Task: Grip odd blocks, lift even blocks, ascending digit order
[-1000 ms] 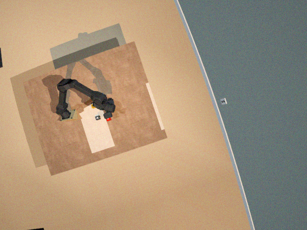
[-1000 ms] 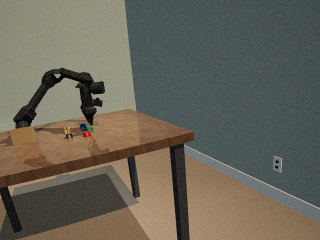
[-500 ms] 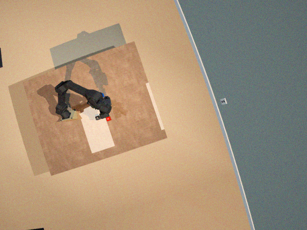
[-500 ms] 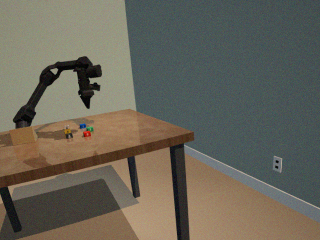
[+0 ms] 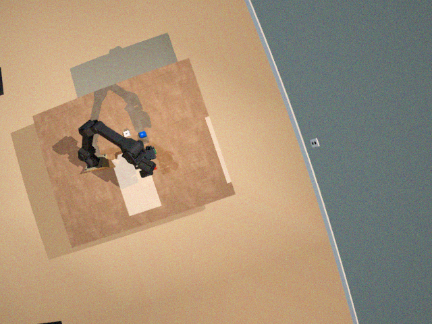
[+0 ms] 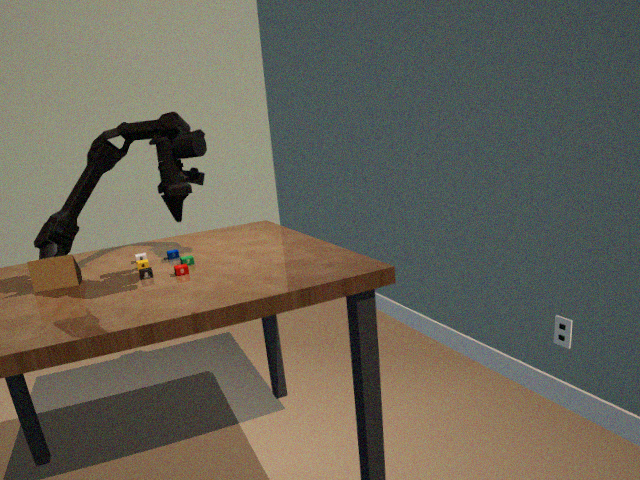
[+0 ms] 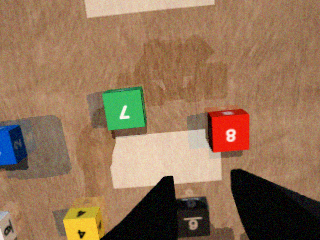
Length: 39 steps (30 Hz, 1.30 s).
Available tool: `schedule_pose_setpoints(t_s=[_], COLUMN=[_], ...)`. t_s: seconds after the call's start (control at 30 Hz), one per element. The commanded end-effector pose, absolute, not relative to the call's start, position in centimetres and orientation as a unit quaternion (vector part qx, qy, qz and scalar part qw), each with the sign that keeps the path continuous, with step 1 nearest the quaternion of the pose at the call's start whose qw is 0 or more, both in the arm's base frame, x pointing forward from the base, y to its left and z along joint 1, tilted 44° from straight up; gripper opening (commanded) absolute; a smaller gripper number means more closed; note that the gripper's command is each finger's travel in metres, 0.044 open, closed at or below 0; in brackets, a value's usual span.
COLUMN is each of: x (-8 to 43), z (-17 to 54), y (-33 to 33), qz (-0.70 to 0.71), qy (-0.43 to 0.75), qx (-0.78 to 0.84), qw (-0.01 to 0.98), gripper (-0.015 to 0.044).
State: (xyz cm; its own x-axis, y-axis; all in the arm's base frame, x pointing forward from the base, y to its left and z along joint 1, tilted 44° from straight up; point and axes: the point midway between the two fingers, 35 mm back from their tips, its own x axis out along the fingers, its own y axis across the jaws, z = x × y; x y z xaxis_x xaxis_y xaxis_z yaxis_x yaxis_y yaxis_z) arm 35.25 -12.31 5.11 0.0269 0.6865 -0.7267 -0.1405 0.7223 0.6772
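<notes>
My gripper [image 6: 178,221] [image 7: 202,182] is high above the blocks, its fingers partly open with nothing between them. A green block [image 5: 154,150] [image 6: 187,260] [image 7: 125,107] shows 7. A red block [image 5: 155,168] [image 6: 181,270] [image 7: 229,131] shows 8. A blue block [image 5: 142,134] [image 6: 173,254] [image 7: 10,145] shows 2 on a side. A yellow block [image 6: 142,264] [image 7: 83,224] shows 4. A black block [image 6: 146,273] [image 7: 194,220], partly behind a finger in the wrist view, and a white block [image 5: 127,133] [image 6: 141,257] [image 7: 6,227] each show a 6 or 9; I cannot tell which.
The wooden table [image 5: 195,167] [image 6: 289,263] carries bright light patches and arm shadows. A tan box-shaped piece [image 6: 54,273] stands by the arm's base. The arm hides the yellow and black blocks in the top view.
</notes>
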Motion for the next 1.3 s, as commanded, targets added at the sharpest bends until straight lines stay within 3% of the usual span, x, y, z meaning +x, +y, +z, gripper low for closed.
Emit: schedule_pose_setpoints(t_s=[0.0,0.13,0.5,1.27], x=[33.9,33.9,34.1,34.2], z=[2.3,2.3,-3.6,-5.9], y=[-15.2,-15.2,-9.6,-7.4], qz=[0.297,0.297,0.299,0.299], qy=[0.631,0.631,0.630,0.629], qx=[0.223,0.223,0.224,0.224], qw=[0.681,0.681,0.681,0.681], gripper=[0.0120,0.0120,0.0400,0.0400])
